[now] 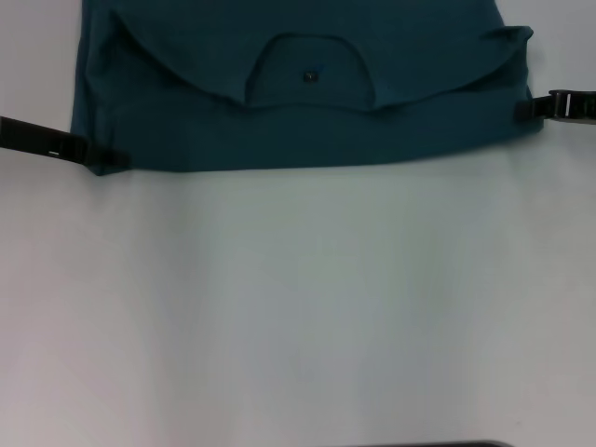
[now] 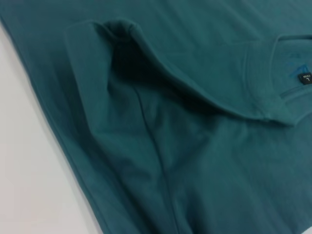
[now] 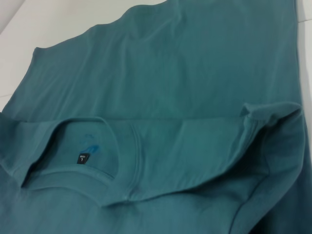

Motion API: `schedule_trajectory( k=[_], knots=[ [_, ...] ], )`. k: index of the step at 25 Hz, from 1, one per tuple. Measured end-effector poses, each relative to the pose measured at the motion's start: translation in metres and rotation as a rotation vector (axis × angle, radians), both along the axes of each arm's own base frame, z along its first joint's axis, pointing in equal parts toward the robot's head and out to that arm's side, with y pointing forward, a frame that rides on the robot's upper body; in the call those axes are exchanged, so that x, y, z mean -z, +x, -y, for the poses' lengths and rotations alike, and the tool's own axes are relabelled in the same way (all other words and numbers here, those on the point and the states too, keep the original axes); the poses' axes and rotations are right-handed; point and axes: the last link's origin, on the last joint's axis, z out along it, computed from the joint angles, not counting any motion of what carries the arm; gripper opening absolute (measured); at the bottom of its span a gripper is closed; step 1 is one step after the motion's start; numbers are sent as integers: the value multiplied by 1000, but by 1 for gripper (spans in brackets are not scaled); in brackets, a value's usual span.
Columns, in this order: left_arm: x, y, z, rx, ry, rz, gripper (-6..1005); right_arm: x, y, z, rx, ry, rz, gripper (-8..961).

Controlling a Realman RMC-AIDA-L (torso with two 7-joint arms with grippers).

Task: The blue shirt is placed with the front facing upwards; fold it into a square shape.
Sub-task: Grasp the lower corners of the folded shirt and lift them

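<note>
White surface (image 1: pixel 298 307) fills most of the head view, and the blue shirt (image 1: pixel 307 130) is seen lying at its far edge, partly cut off by the top of the frame. The collar end has been folded over toward the robot, so that the neckline with a small dark label (image 1: pixel 310 76) faces up above a straight near edge. The left hand (image 1: pixel 110 158) is seen at the near left corner of the shirt, and the right hand (image 1: pixel 529 107) at the right edge, slightly farther away; both touch the cloth, but whether they are clenched on it or released cannot be told. In the left wrist view, the folded flap is shown lifted in a loose pocket, with a seam running beneath it and the collar label (image 2: pixel 305 78) to one side. In the right wrist view, the collar (image 3: pixel 73 161) and its label (image 3: pixel 83 159) are seen, and the flap's corner stands raised and bunched instead of lying flat. It is judged that the fold could be spoiled from here: if the two hands are drawn unevenly, the edge would be skewed, and the raised pockets could be pressed into creases, leaving a crooked shape.
</note>
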Motion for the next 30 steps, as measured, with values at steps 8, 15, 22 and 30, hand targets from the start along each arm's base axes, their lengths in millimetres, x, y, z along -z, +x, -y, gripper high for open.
schedule_trajectory(
  k=[8,15,22,30],
  knots=[
    [0,-2,0,0,8,-9,534,0,0,0,0,-1,-1,37],
    [0,-4,0,-5,4,-32,501,0,0,0,-1,-1,-1,36],
    [1,-5,-2,-21,20,-50,468,0,-1,0,-2,-1,-1,37],
    [2,-6,-2,-25,23,-54,237,0,-1,0,-2,-1,-1,37]
  ],
)
